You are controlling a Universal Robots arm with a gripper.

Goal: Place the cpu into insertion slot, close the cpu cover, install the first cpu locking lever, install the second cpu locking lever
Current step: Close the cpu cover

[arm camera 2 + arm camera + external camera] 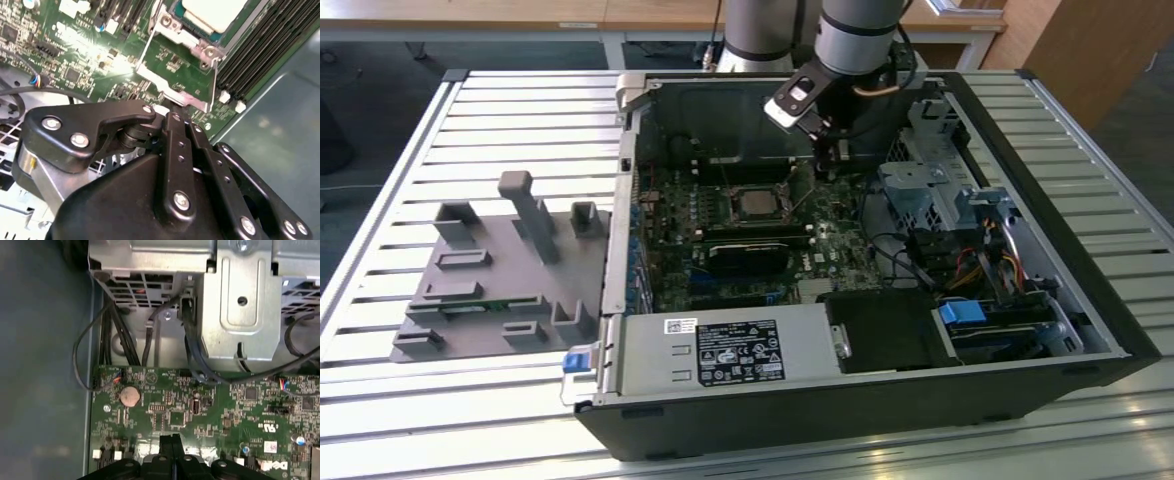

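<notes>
Hanging low inside the open computer case [854,405], my gripper [172,112] has its fingers drawn together, tips against the free edge of the cpu cover [192,100]. The cover stands lifted clear of the insertion slot [754,188]. I see the cpu [215,10] seated in that slot, its pale top bare.

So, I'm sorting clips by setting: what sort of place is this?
Probably a robotics lab or assembly test bench: an open computer case lies on a slatted metal table, a robot arm reaches into it, and a grey parts fixture sits beside it.
</notes>
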